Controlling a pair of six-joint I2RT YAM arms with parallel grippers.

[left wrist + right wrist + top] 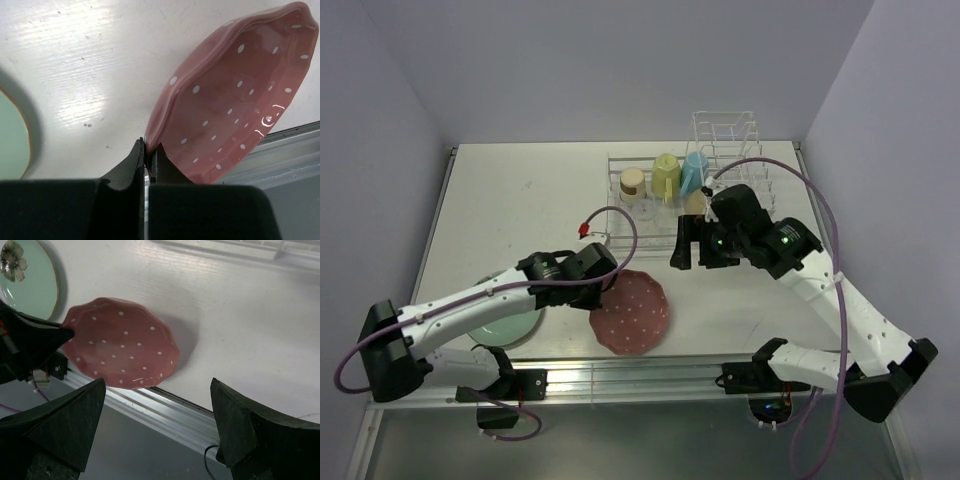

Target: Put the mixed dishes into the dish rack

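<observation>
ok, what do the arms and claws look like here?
Left arm and right arm: white shells, black joints, a purple cable each, red plug on the left's. Left claw, right claw: black wedge fingers. Green lights on right wrist.

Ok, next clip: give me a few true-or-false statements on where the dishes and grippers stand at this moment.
1. The left gripper is shut on the rim of the pink plate. True.
2. The right gripper holds the light-blue mug. False: it is open and empty, and that mug sits in the dish rack.
3. The mint-green plate stands in the rack's upright slots. False: it lies on the table beside the left arm.
4. The yellow-green mug sits in the rack between the tan cup and the light-blue mug. True.
</observation>
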